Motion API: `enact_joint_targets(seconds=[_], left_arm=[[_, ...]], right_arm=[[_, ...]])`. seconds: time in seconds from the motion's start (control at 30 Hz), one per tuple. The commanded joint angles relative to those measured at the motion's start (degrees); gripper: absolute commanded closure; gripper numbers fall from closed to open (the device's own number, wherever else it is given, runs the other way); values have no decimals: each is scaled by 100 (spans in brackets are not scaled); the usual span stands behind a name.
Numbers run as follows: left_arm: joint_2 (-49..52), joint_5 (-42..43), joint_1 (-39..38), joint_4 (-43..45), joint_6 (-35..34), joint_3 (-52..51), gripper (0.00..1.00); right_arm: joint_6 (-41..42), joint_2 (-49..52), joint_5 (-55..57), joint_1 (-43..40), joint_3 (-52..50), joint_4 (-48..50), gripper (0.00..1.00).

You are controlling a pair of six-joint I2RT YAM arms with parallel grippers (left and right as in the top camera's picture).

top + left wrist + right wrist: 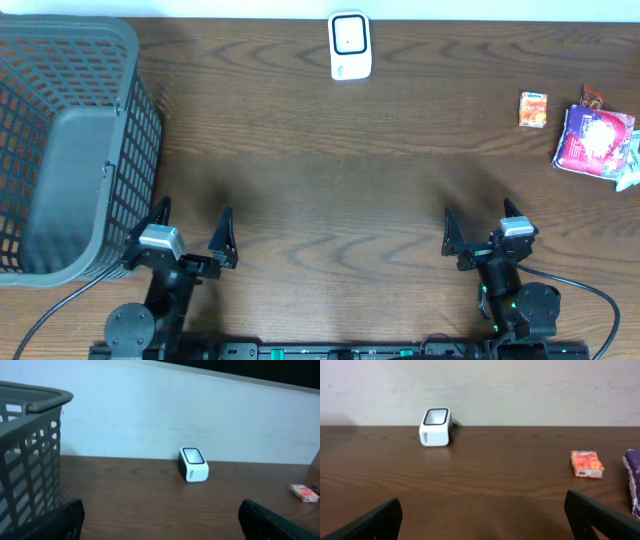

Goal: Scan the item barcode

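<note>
**Both pincers wide open and empty, items far off at the right**

Dark fingertips fill the lower corners of each wrist view, spread far apart with nothing between them. The left pincer (pixel 162 520) and the right pincer (pixel 482 517) are both fully open.

From overhead, the left pincer (pixel 192 225) sits in the lower left of the frame and the right pincer (pixel 482 222) in the lower right, both above the bare brown surface (pixel 320 180). Only this view shows most of the grey basket (pixel 140 120), which fills the upper left just beside the left arm. The left wrist view catches only its slotted wall (pixel 30 460) at the left edge, and the right wrist view does not show it.

All three views show the white scanner (pixel 350 45) at the top centre, against the far edge. The wrist views show its dark window tilted upward (pixel 193 464) (pixel 436 427), with a pale wall (pixel 520 390) behind it.

In the overhead view an orange packet (pixel 533 108) lies at the upper right, near a purple pack (pixel 594 140). The left wrist view shows only the orange packet (pixel 304 492), at its right edge. The right wrist view shows the orange packet whole (pixel 587 464) and a sliver of the purple pack (pixel 634 482).
</note>
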Motion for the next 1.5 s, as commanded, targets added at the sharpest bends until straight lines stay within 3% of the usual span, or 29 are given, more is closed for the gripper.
enact_joint_targets(seconds=[0.0,0.93,1.2,1.47], left_arm=[[-61,44,118,184,94,-214,2],[-63,-111,313,2323,96,-1620,2],[-63,-129,313,2138,101,-1620,2],[-63,-417,313,957,354,-1620,2]], right_arm=[[-46,-37,35,55,-26,-9,1],[-46,-37,35,55,-26,-9,1],[-46,-37,35,55,-26,-9,1],[-46,-37,35,55,-26,-9,1]])
